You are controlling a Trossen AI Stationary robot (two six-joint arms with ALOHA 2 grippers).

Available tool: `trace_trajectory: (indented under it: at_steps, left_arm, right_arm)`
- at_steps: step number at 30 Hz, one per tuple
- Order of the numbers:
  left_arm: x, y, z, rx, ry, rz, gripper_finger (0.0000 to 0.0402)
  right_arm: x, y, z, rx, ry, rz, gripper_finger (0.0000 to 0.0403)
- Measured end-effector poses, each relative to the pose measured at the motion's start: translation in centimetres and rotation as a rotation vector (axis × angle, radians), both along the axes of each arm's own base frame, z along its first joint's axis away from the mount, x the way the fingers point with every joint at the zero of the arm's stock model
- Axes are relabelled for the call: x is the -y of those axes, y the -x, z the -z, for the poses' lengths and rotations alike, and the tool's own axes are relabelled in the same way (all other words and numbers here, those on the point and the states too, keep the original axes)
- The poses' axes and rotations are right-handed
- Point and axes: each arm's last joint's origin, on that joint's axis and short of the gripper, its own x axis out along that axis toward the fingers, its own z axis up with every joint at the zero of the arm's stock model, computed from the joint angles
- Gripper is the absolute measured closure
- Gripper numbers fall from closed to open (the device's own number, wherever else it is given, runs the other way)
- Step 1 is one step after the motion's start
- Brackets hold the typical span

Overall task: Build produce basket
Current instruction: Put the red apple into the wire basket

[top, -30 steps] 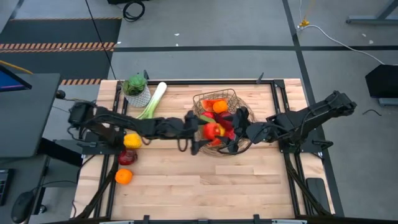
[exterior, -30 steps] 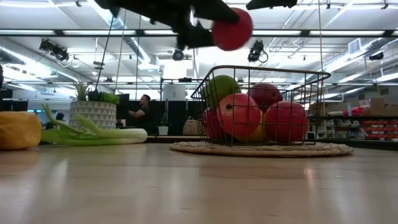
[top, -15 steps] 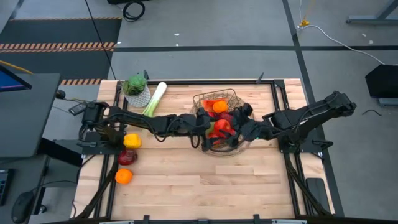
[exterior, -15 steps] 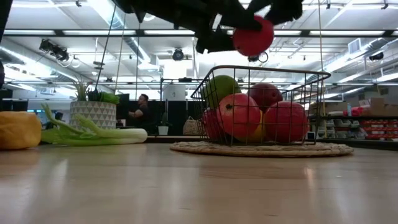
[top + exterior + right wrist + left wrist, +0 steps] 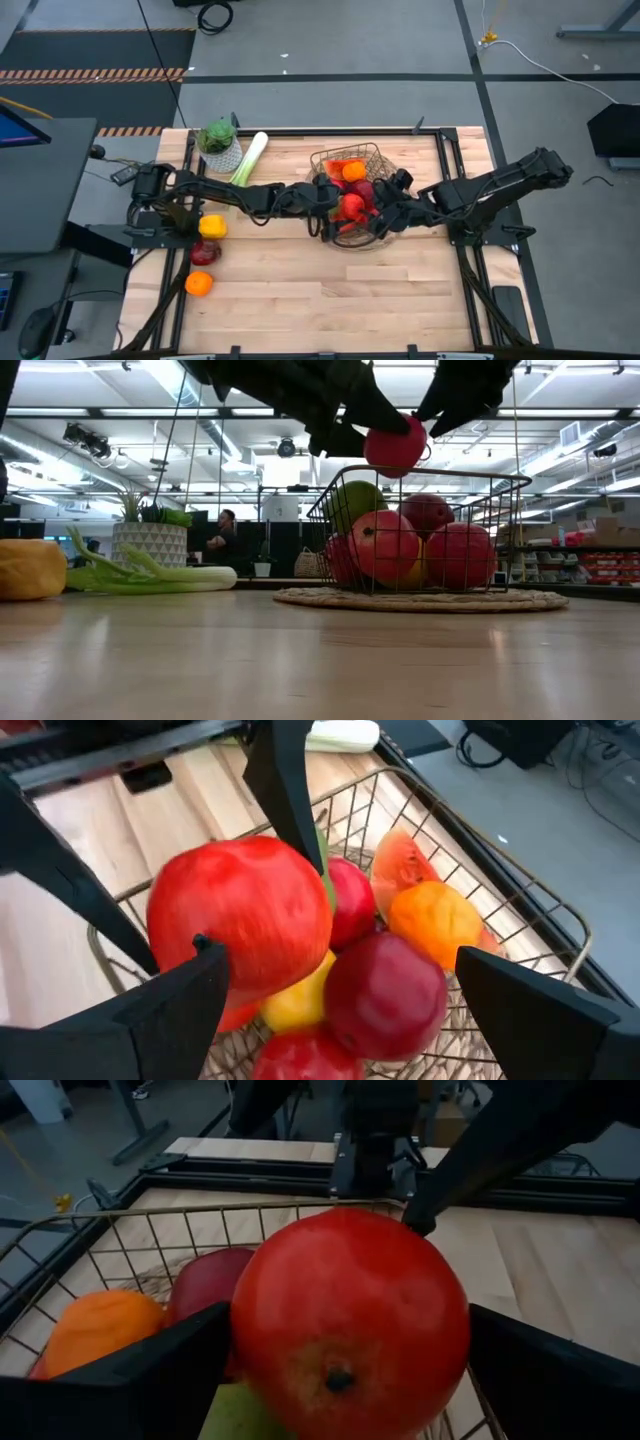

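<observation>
My left gripper (image 5: pixel 338 208) reaches from the table's left and is shut on a red apple (image 5: pixel 351 207), held just above the basket (image 5: pixel 328 158). The low view shows this apple (image 5: pixel 395 447) over the basket's wire rim (image 5: pixel 462 478). The basket holds red apples (image 5: pixel 383 546), an orange (image 5: pixel 440 920), a green pear (image 5: pixel 352 498) and a yellow fruit (image 5: pixel 296 1000). My right gripper (image 5: pixel 338 955) stands open at the basket's right side (image 5: pixel 385 212), close to the held apple; I cannot tell whether it touches it. My left gripper pinches the red apple (image 5: pixel 350 1320) between its two fingers, one on each side of its widest part (image 5: pixel 245 1330). The fingers (image 5: pixel 290 800) come slanting down from the table's left. The apple is lifted clear, just above the fruit in the basket.
On the table's left lie a yellow pepper (image 5: pixel 212 226), a dark red apple (image 5: pixel 203 252) and an orange (image 5: pixel 199 284). A leek (image 5: pixel 247 160) and a potted plant (image 5: pixel 220 142) sit at the far left. The basket stands on a woven mat (image 5: pixel 420 599).
My left gripper has carried the red apple toward the table's right, over the basket, and lowered it toward the fruit inside. My right gripper has moved in closer to the apple from the right.
</observation>
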Motion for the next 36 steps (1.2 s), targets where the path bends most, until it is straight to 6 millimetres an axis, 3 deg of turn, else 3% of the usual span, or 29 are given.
trace_trajectory:
  at_steps: [12, 17, 23, 36]
  left_arm:
    - [0.1, 0.3, 0.1, -0.061, -0.009, 0.014, 0.0015]
    - [0.0, 0.3, 0.3, -0.082, -0.012, 0.008, 0.0015]
    - [0.1, 0.3, 0.3, -0.074, -0.012, 0.008, 0.0015]
    - [0.0, 0.3, 0.8, -0.098, -0.015, 0.006, 0.0015]
  right_arm:
    - [0.6, 2.5, 0.0, -0.090, -0.037, 0.084, 0.0010]
    - [0.2, 2.7, -1.7, 0.093, -0.079, 0.085, 0.0010]
    - [-0.4, 0.4, -3.3, 0.309, -0.064, -0.003, 0.0010]
    - [-0.2, -4.2, 2.4, 0.121, 0.020, 0.012, 0.0010]
